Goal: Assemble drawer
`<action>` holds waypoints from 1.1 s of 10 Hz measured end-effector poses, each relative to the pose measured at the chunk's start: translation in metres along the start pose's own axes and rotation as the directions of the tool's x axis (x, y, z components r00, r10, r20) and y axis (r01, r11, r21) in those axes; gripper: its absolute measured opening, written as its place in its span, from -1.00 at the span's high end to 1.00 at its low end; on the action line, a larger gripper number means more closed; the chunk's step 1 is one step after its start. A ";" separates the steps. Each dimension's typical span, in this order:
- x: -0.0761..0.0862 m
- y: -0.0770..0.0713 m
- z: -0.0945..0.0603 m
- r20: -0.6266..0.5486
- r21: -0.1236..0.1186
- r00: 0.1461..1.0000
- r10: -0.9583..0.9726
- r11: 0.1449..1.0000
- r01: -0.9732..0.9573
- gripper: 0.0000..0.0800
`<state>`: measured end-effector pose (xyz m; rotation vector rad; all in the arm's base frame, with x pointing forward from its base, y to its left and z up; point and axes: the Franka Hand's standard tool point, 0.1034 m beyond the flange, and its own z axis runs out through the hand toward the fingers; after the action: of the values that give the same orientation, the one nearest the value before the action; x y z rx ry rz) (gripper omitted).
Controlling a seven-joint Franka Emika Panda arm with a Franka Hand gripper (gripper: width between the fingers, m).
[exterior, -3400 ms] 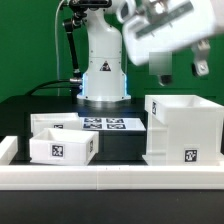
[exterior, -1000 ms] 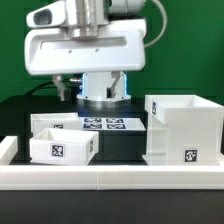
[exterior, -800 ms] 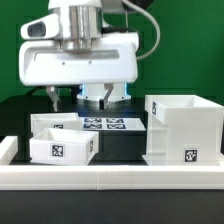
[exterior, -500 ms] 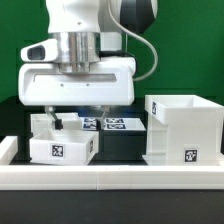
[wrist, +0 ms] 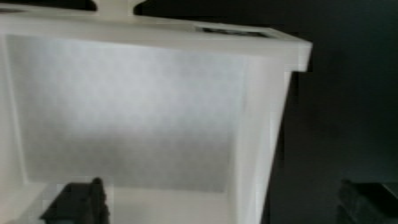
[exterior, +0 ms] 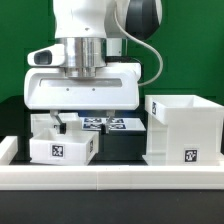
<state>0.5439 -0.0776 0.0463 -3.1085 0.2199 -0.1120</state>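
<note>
The small white drawer box (exterior: 62,141) with a marker tag on its front sits at the exterior view's left. The larger white open-topped drawer case (exterior: 183,128) stands at the exterior view's right. My gripper (exterior: 80,121) hangs low over the small box, open and empty, with one dark finger (exterior: 57,120) at the box's top edge. In the wrist view the box (wrist: 143,110) fills most of the picture. The gripper (wrist: 226,205) straddles one side wall (wrist: 267,150), one fingertip (wrist: 80,200) over the box's inside and the other outside over the dark table.
The marker board (exterior: 112,124) lies flat behind and between the two parts. A long white rail (exterior: 110,178) runs along the table's front edge, with a raised end (exterior: 6,150) at the exterior view's left. The robot base stands behind.
The gripper has swung from the upper right across to the exterior view's left and come down over the small drawer box. The parts have not moved.
</note>
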 end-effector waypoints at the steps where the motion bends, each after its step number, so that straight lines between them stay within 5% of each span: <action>1: -0.003 0.002 0.007 -0.014 -0.009 1.000 -0.003 1.000 0.002 -0.62; 3: -0.010 0.001 0.024 -0.015 -0.018 1.000 -0.009 1.000 0.009 -0.62; 9: -0.022 -0.004 0.039 -0.006 -0.024 1.000 -0.023 0.999 0.022 -0.62; 10: -0.024 -0.003 0.040 -0.003 -0.024 1.000 -0.022 0.999 0.022 -0.38; 11: -0.025 -0.003 0.040 -0.001 -0.024 1.000 -0.022 0.999 0.022 0.10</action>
<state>0.5224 -0.0702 0.0044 -3.1355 0.1879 -0.1120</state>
